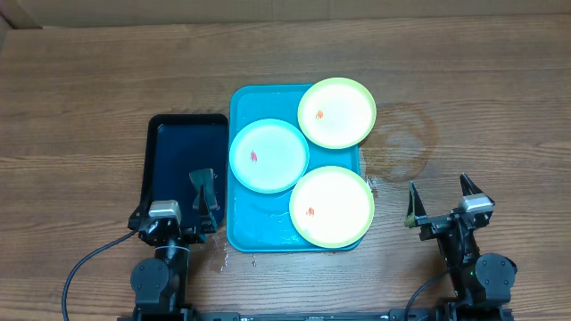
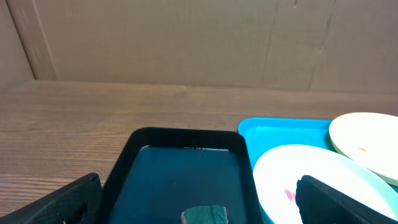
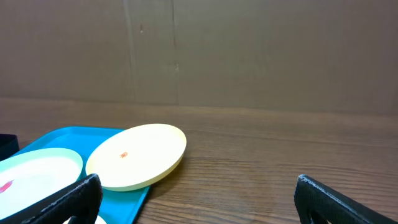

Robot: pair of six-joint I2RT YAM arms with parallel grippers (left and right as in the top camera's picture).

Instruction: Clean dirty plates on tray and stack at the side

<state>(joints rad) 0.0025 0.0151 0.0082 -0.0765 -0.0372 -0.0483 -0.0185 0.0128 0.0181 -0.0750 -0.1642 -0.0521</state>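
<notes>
A wooden table [image 1: 89,80] fills the overhead view, with a narrow black tray [image 1: 178,147] left of centre holding a green sponge [image 2: 205,216] at its lower end, and a faint damp ring mark [image 1: 401,143] right of centre.

Bright, even light from above fills the overhead view, and shadows on the bench [image 1: 80,98] are short and soft. The wet tray [image 1: 243,234] glints faintly toward the bench's front edge. Both wrist views are dimmer and slightly soft.

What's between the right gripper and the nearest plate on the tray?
Bare wooden table, seen overhead: nothing stands between the right gripper and the near yellow-green plate.
</notes>
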